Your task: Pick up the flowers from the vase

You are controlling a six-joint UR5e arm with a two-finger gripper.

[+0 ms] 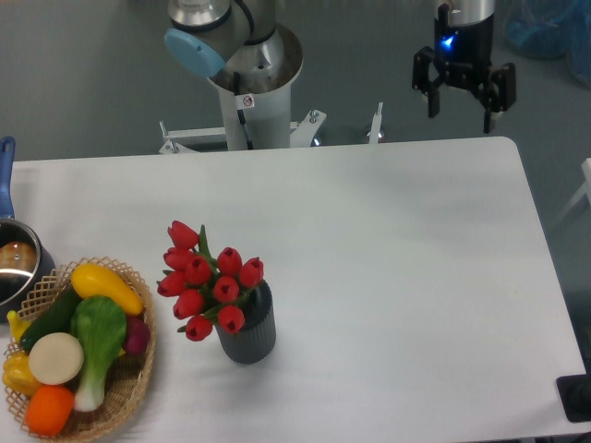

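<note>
The flowers [208, 281], a bunch of red tulip buds with green leaves, stand in the vase [247, 330], a small dark grey ribbed cylinder near the table's front left. Their stems are hidden inside it. My gripper [461, 103] hangs high over the table's far right edge, well away from the vase. Its two dark fingers are spread apart with nothing between them.
A wicker basket [134, 374] of colourful toy vegetables sits at the front left, close to the vase. A steel pot [18, 268] with a blue handle is at the left edge. The arm's base [254, 83] stands behind the table [397, 277].
</note>
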